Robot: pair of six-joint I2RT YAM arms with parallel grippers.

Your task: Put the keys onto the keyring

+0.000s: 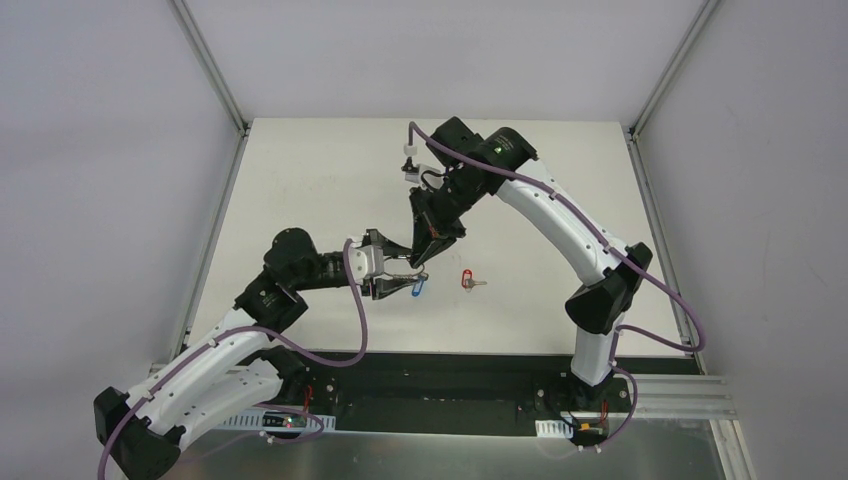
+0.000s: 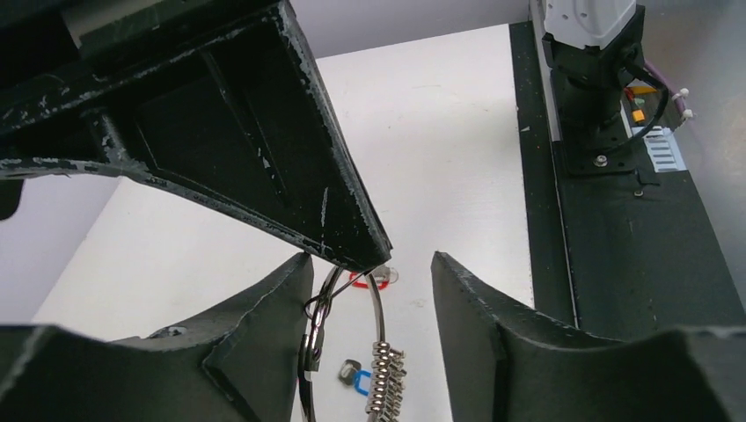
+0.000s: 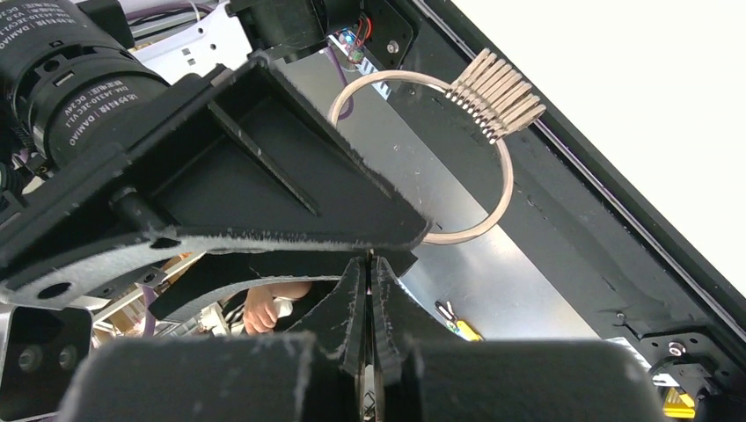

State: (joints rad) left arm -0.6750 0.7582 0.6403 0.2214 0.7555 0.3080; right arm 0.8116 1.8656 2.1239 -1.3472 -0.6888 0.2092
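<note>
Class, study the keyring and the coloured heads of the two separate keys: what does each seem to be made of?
Keyring: thin bare metal, probably steel; smooth with a pale silvery sheen. Blue key head and red key head: likely plastic, judging by solid saturated colour; too small to confirm.

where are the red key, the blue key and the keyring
red key (image 1: 467,279), top view, on its red plastic head
blue key (image 1: 418,287), top view, on its blue plastic head
keyring (image 3: 497,95), right wrist view, on its fan of small silver keys
</note>
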